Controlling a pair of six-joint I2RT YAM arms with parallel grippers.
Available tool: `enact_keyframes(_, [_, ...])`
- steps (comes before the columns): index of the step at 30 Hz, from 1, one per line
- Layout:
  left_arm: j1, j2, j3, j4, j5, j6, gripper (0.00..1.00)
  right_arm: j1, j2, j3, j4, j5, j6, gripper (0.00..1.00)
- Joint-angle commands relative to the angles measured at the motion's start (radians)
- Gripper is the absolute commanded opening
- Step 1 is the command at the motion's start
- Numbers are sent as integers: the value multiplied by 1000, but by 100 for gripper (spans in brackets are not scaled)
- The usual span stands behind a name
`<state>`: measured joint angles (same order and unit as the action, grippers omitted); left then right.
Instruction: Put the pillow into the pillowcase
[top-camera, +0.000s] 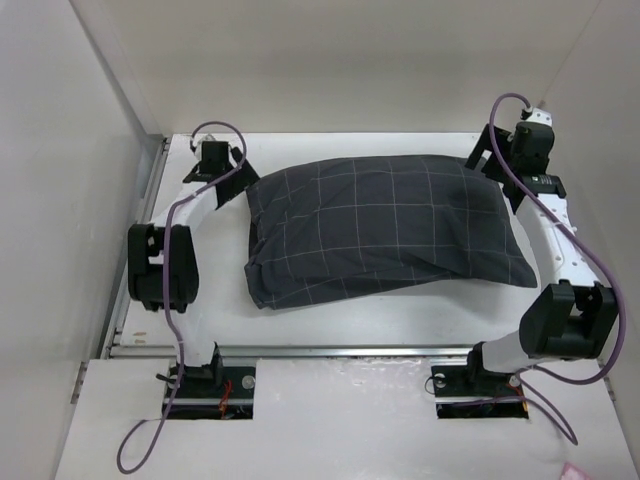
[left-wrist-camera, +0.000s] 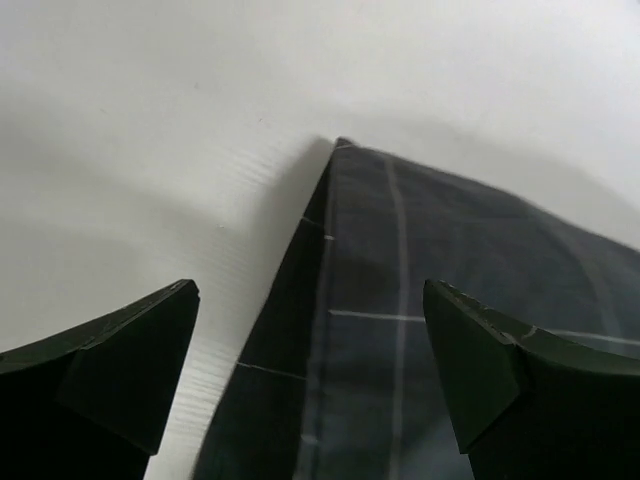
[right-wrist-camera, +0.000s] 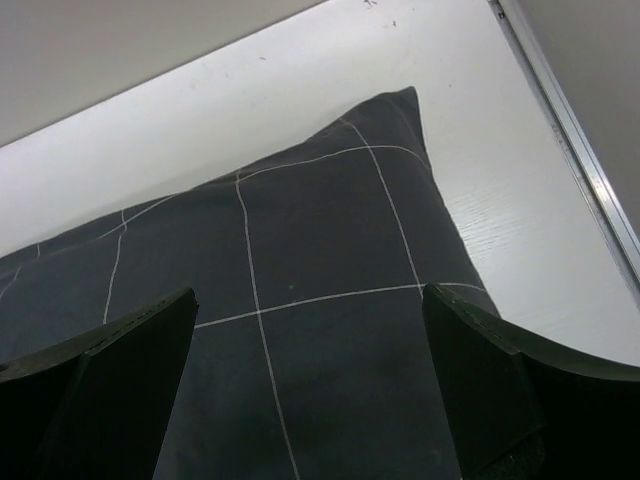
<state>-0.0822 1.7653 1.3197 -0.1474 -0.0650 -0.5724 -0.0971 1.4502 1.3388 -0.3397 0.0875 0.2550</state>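
The dark charcoal pillowcase (top-camera: 385, 225) with its thin light grid lies plump and flat across the middle of the white table. No white of the pillow shows in any view. My left gripper (top-camera: 238, 166) is at the case's far left corner, open. In the left wrist view that corner of the pillowcase (left-wrist-camera: 400, 330) lies between and below the spread jaws of the left gripper (left-wrist-camera: 311, 290), untouched. My right gripper (top-camera: 488, 152) hangs over the far right corner, open. In the right wrist view the right gripper (right-wrist-camera: 309, 293) is above the pillowcase (right-wrist-camera: 300, 230), holding nothing.
White walls close in the table (top-camera: 330, 320) at the back and on both sides. A metal rail (top-camera: 330, 351) runs along the near edge, and another rail (right-wrist-camera: 570, 130) lies to the right of the case. Both arm bases (top-camera: 210, 385) stand at the near edge with purple cables.
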Motion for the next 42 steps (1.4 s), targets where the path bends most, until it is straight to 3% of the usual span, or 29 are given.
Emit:
enact_keyframes(1, [16, 20, 56, -6, 88, 49, 93, -21, -30, 13, 19, 0, 29, 100])
enact_keyframes(4, [44, 20, -14, 107, 186, 29, 82, -21, -30, 13, 10, 32, 49, 100])
enact_keyframes(5, [53, 20, -26, 138, 218, 29, 74, -21, -19, 13, 10, 32, 49, 100])
enact_keyframes(8, [53, 65, -36, 218, 324, 11, 71, -21, -10, 0, 10, 61, 58, 100])
enact_keyframes(12, [53, 118, -45, 289, 456, -17, 25, -43, 16, 11, -31, 72, 67, 100])
enact_keyframes(14, [53, 128, -45, 301, 481, -17, 10, -53, 27, 25, -41, 81, 76, 100])
enact_keyframes(18, [71, 106, -68, 301, 481, -6, 0, -53, 27, 34, -41, 92, 76, 100])
enact_keyframes(20, [84, 76, -57, 219, 426, 6, 0, -53, 27, 34, -41, 92, 76, 100])
enact_keyframes(21, [84, 60, -57, 206, 395, 19, 12, -53, 27, 34, -41, 92, 76, 100])
enact_keyframes(22, [94, 39, -82, 206, 369, 19, 52, -53, 27, 34, -41, 92, 76, 100])
enact_keyframes(26, [133, -53, -233, 310, 416, -10, 77, -53, 27, 34, -41, 92, 58, 100])
enact_keyframes(27, [142, -53, -247, 366, 463, -21, 79, -53, 27, 34, -41, 92, 58, 100])
enact_keyframes(34, [122, -14, -313, 598, 741, -64, 73, -53, 36, 77, -65, 103, 36, 100])
enact_keyframes(38, [111, 34, -304, 556, 717, -64, 69, -53, 36, 88, -74, 103, 36, 100])
enact_keyframes(42, [111, 72, -320, 620, 728, -83, 45, -53, 27, 88, -74, 103, 27, 100])
